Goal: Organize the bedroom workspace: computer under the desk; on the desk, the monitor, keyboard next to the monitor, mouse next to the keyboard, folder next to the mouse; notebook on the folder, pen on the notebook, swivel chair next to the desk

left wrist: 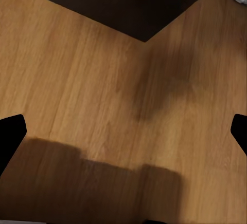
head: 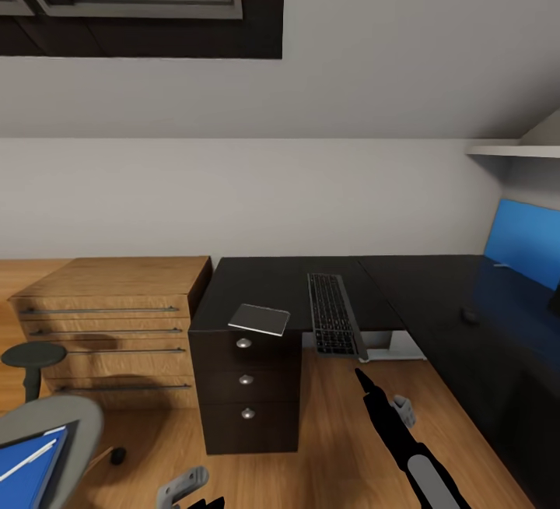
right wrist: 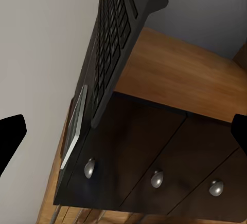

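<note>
Head view: keyboard (head: pixel 333 313) lies on the black table (head: pixel 272 283), its near end overhanging the front edge at my 12 o'clock; notebook (head: pixel 259 319) rests tilted at the table corner above the drawer unit (head: pixel 246 384), toward 11 o'clock. Mouse (head: pixel 469 316) sits at 2 o'clock. Blue folder (head: pixel 27 470) lies on the swivel chair (head: pixel 43 431), at 10 o'clock. Right pincer (head: pixel 362 377) hangs below the keyboard; left pincer (left wrist: pixel 123 131) is spread wide over wood floor (left wrist: pixel 103 90), right likewise, neither gripping anything.
</note>
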### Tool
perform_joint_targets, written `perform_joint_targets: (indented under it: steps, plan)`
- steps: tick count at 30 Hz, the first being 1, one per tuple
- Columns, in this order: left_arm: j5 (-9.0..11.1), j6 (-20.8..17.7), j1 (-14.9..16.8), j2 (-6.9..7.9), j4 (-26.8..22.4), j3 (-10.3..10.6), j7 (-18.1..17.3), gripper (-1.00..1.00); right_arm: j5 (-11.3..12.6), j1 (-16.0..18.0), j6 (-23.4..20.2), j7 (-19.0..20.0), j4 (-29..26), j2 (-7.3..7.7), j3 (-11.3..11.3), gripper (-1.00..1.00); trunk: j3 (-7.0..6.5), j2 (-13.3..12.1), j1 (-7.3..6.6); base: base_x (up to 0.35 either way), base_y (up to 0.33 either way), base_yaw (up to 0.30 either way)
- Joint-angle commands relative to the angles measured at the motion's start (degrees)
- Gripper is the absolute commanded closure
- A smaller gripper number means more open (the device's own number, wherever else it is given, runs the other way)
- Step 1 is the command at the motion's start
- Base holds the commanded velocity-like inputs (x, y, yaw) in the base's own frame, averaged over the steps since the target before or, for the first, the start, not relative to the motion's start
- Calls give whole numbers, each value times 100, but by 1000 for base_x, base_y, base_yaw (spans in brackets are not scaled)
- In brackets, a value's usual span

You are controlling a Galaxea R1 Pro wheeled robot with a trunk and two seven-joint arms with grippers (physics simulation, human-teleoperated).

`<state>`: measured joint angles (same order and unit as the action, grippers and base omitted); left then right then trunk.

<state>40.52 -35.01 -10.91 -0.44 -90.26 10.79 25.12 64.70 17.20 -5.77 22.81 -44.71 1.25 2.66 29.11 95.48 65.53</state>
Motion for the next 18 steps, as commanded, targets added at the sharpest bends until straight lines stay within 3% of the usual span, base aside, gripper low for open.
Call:
perform_joint_targets:
  steps: [1,6,18]
  plan:
    - [61,-6,1,0,-9,2,54,-100,60,2,-56,22,-1,-2,15,-100,5,3,1,140,73,0]
    - [62,-8,1,0,-9,2,54,-100,60,2,-56,22,-2,-2,15,-100,5,3,1,154,97,0]
    - [61,-6,1,1,-9,-63,54,-100,60,2,-56,22,4,-2,15,-100,5,3,1,18,11,0]
